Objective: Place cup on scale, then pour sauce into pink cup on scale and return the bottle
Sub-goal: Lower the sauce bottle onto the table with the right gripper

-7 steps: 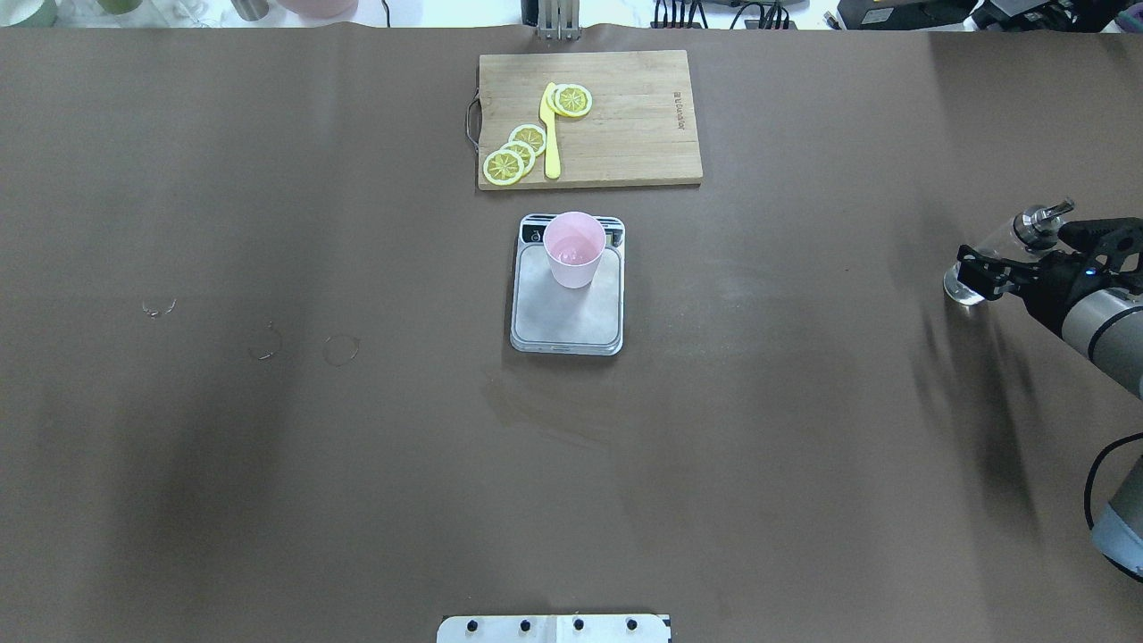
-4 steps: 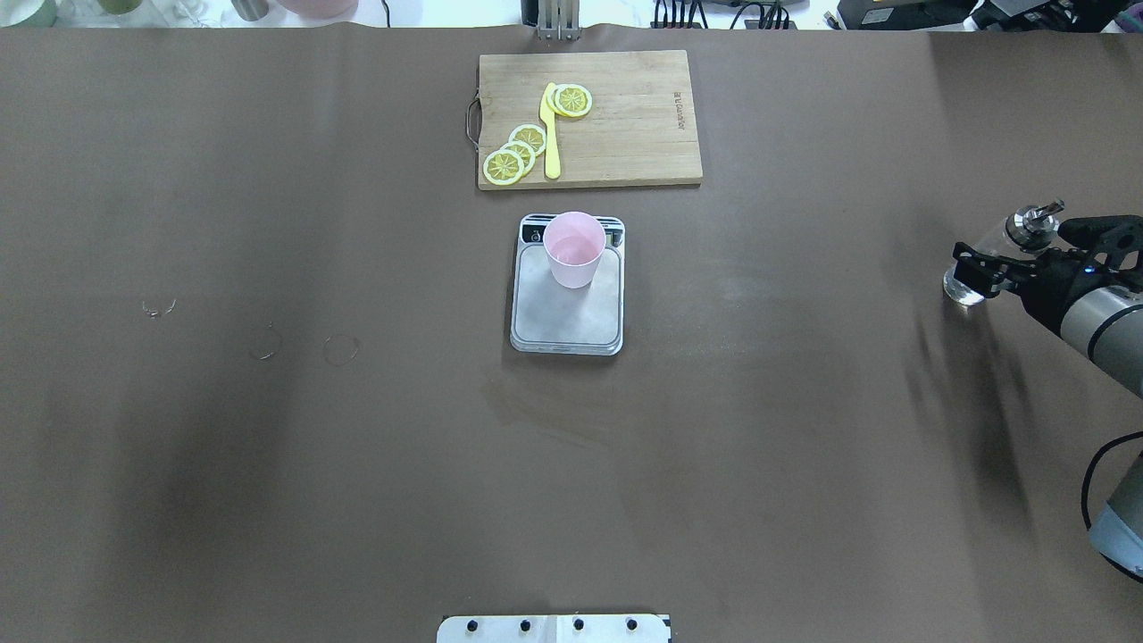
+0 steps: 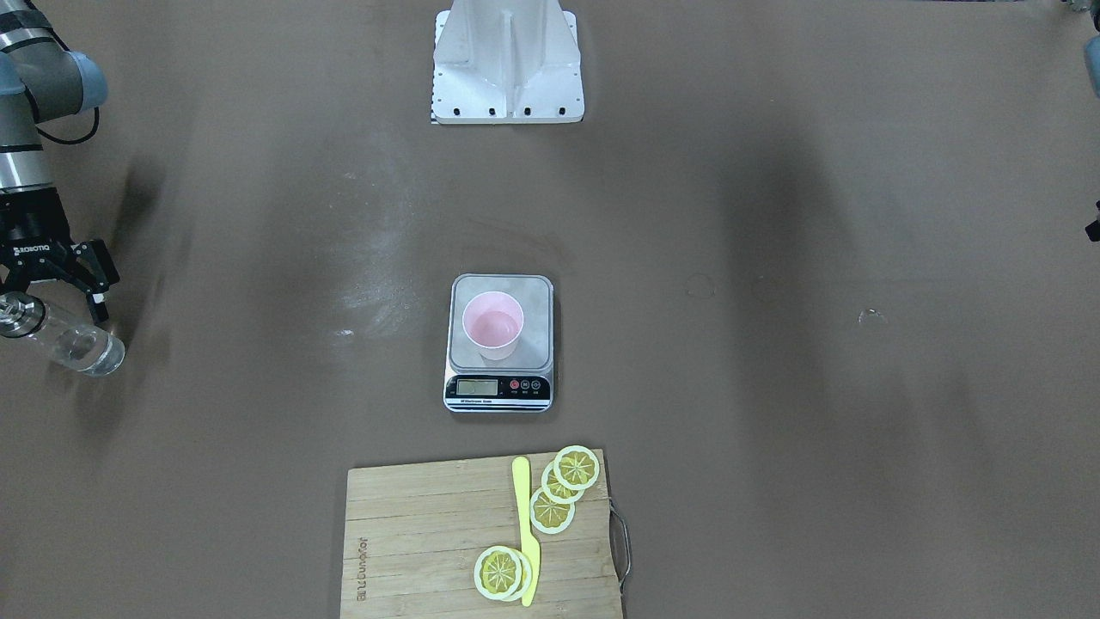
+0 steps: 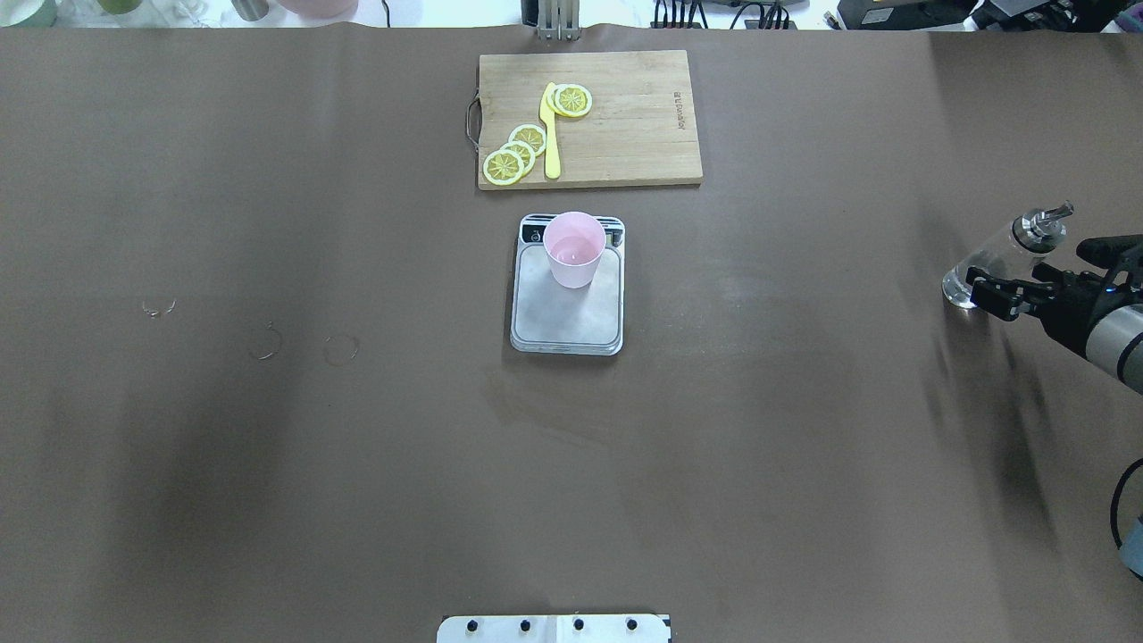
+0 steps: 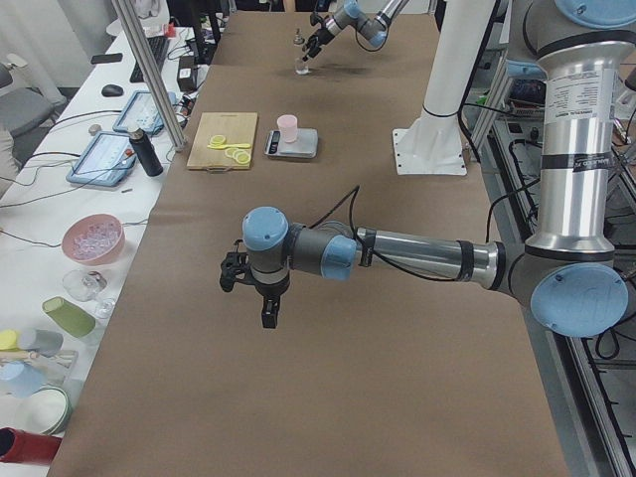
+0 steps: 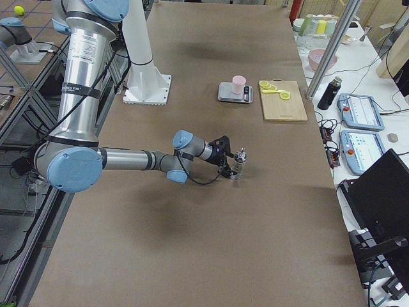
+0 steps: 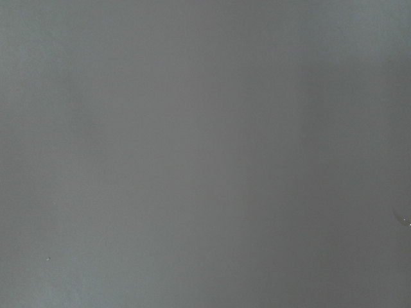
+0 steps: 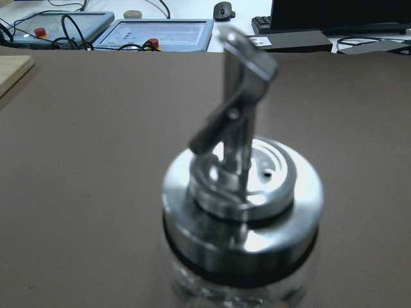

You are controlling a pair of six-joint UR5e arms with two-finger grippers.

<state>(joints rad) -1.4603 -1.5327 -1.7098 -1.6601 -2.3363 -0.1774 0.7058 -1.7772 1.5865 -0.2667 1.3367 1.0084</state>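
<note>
The pale pink cup (image 4: 574, 248) stands upright on the far part of the scale (image 4: 563, 317), just in front of its display strip (image 3: 498, 387). The clear glass bottle (image 4: 998, 261) with the silver pour-spout cap (image 8: 241, 212) stands upright on the table at the far right, with clear sauce (image 3: 86, 348) low inside it. My right gripper (image 4: 1031, 279) is open just on the robot's side of the bottle (image 3: 60, 334), and its fingers (image 3: 96, 284) are not touching the glass. My left gripper (image 5: 254, 298) hangs over bare table far to the left; it is open.
A wooden cutting board (image 4: 625, 116) with lemon slices and a yellow knife lies beyond the scale. The white robot base mount (image 3: 507, 60) is at the near table edge. Faint water rings (image 4: 339, 348) mark the left half of the brown table.
My right gripper has drawn back from the bottle toward the robot's side. The bottle stays standing in its place. The cup and scale have not moved.
</note>
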